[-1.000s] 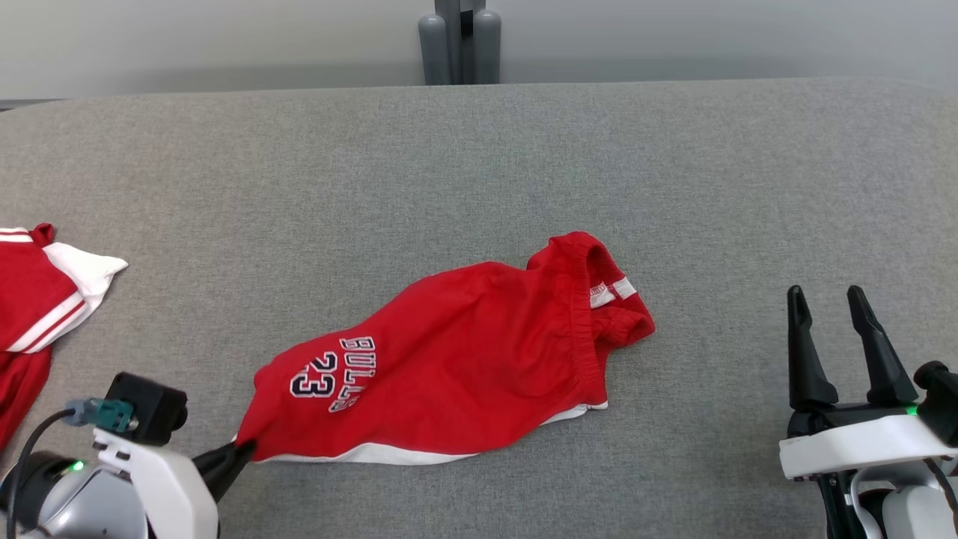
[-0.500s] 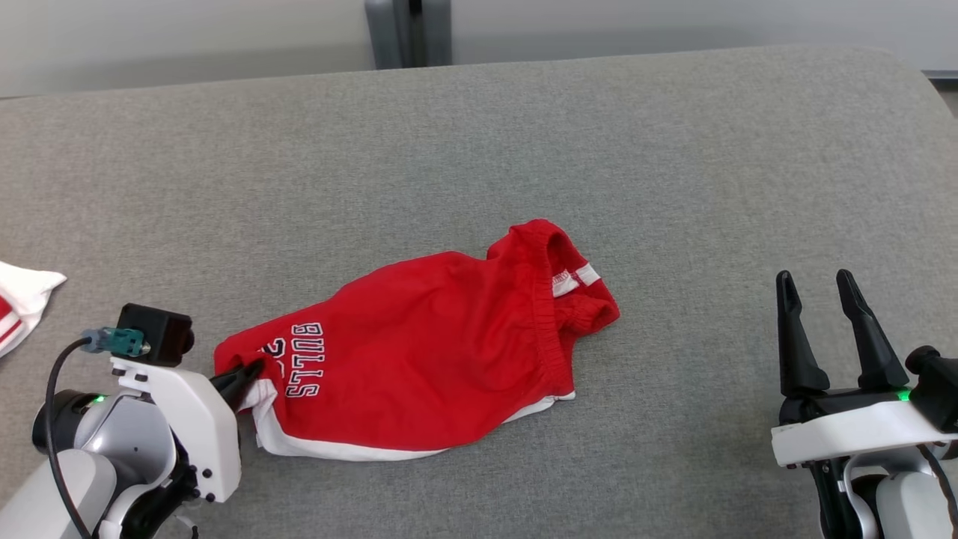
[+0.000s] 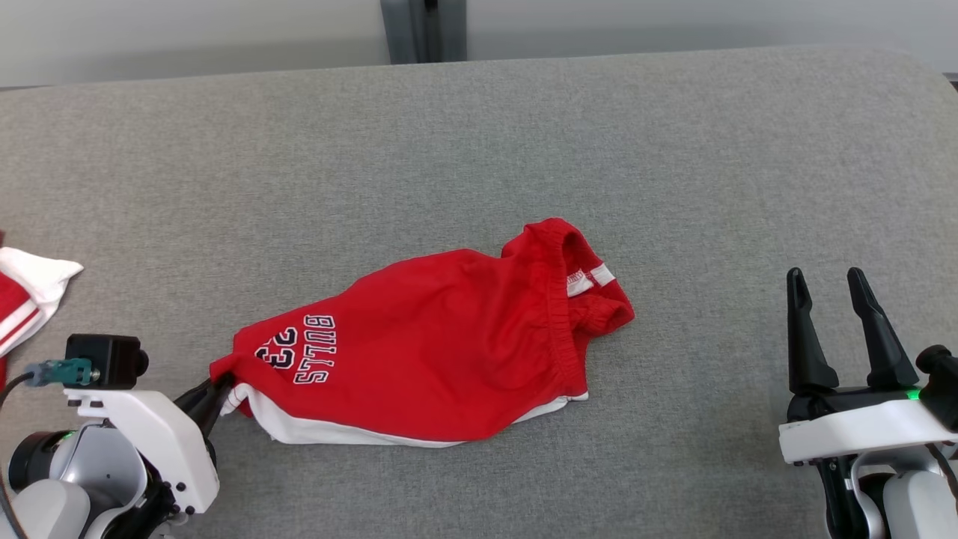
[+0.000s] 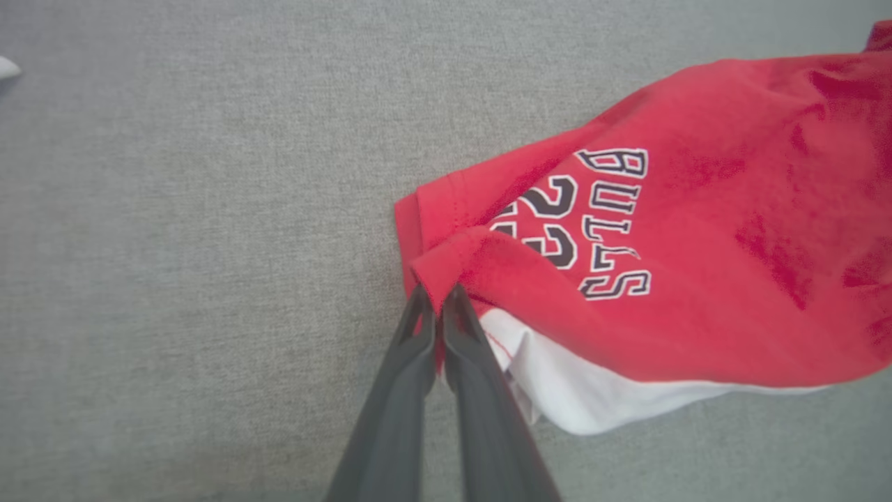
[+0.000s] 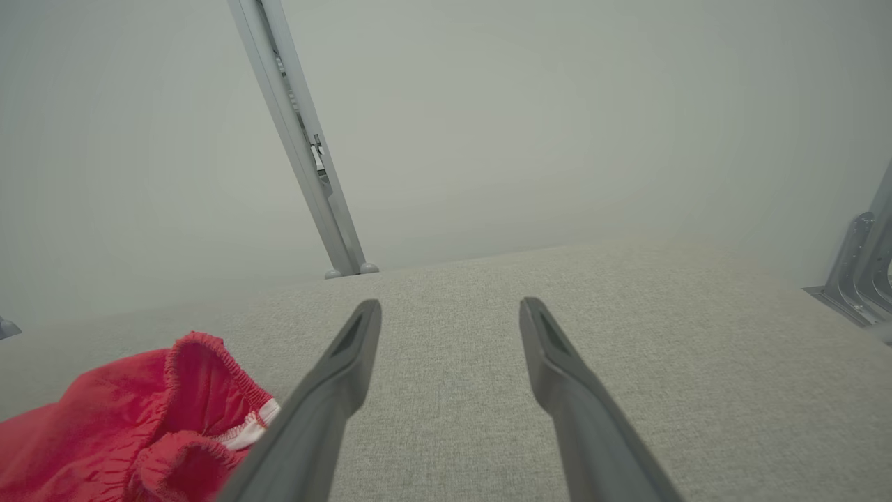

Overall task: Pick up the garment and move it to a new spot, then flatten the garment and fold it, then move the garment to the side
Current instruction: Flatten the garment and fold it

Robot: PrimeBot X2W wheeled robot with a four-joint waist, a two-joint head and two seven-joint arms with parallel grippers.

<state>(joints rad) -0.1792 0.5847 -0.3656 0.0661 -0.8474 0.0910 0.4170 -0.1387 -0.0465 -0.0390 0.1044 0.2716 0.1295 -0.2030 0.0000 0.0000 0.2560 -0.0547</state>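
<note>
The left hand [image 4: 437, 296], low in the left of the head view, is clenched on a pinch of red hem at a leg corner of the basketball shorts [image 3: 441, 359]. Its two dark fingers are pressed together with a fold of cloth between them. From that corner the shorts run up and to the right across the middle of the grey cloth-covered desk [image 3: 479, 135], lying rumpled. The BULLS 23 print sits near the held end, white trim follows the lower edge, and the elastic waistband [image 3: 560, 322] gapes at the far end. The right hand [image 3: 825, 275] stands released at the lower right, fingers spread, well apart from the cloth. The shorts look light and limp, and I'd expect them to drag and bunch if pulled by one corner. The thicker waistband seems the sound place for a second hold. Another red-and-white garment [image 3: 37, 273] lies at the left edge.
</note>
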